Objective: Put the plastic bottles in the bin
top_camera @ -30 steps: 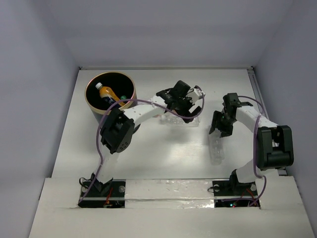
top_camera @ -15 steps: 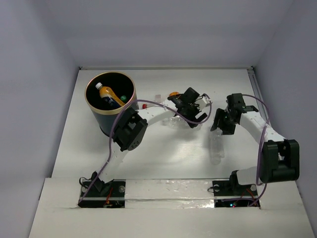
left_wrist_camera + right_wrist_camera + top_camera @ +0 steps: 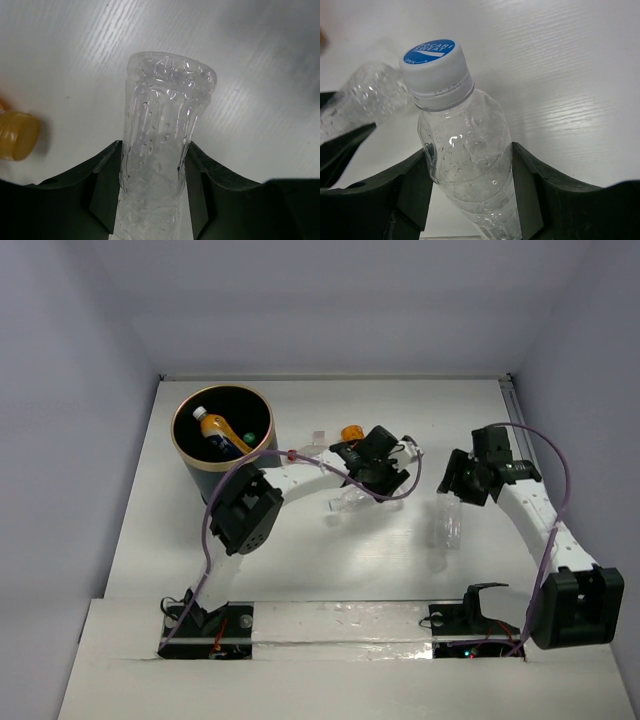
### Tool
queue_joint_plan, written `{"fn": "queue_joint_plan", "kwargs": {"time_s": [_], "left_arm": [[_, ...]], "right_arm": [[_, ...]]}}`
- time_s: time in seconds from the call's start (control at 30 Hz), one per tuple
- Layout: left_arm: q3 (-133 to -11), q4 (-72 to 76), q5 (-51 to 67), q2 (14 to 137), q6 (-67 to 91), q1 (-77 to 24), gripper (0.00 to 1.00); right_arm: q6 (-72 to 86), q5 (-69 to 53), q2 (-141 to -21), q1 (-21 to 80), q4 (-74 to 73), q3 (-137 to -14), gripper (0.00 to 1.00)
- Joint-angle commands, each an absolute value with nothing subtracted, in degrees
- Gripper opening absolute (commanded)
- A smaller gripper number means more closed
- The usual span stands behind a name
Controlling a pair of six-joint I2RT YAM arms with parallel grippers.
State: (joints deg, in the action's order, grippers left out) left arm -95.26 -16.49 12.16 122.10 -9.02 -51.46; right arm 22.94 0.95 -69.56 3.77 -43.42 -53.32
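Observation:
The bin (image 3: 190, 462), dark navy with a gold rim, stands at the far left. An orange bottle (image 3: 218, 432) and a small round green thing (image 3: 248, 437) lie inside it. At mid-table my left gripper (image 3: 372, 472) (image 3: 152, 150) is shut on a clear plastic bottle (image 3: 162, 115) (image 3: 345, 500), whose wall is pinched between both fingers and whose base points away. My right gripper (image 3: 462, 483) (image 3: 470, 155) is shut on a clear bottle with a blue-and-white cap (image 3: 462, 150) (image 3: 450, 528). An orange-capped bottle (image 3: 350, 432) (image 3: 17, 135) lies just beyond the left gripper.
A small pale object (image 3: 318, 437) sits on the table between the bin and the orange-capped bottle. In the right wrist view the other clear bottle (image 3: 365, 95) shows at the left edge. White walls close in the table at the back and sides.
My left gripper closed its jaws on the clear bottle. The right arm swung outward to the right, carrying the blue-capped bottle.

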Motion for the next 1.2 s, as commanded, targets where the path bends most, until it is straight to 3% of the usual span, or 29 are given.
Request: {"fn": "queue_joint_plan", "kwargs": {"time_s": [0.0, 0.43, 0.7, 0.93, 1.17], "left_arm": [[-93.61, -13.89, 12.66, 111.02, -5.46, -52.12, 0.23], [-92.1, -19.32, 6.33, 89.66, 5.09, -52.12, 0.23], [-98.97, -23.38, -3.42, 77.9, 12.74, -44.13, 0.23], [-94.93, -22.07, -10.46, 67.25, 15.91, -28.32, 0.28], [-86.43, -11.01, -12.12, 65.22, 18.19, -13.99, 0.32]], "right_arm": [[24.08, 1.06, -65.49, 3.6, -43.94, -57.48, 0.43], [24.08, -14.84, -50.63, 3.6, -44.12, -63.98, 0.44], [26.02, -25.57, -49.48, 3.6, -41.66, -69.34, 0.44], [31.18, -26.02, -52.9, 12.29, -33.77, -73.21, 0.44], [36.12, -18.55, -66.07, 31.8, -22.43, -81.2, 0.44]]}}
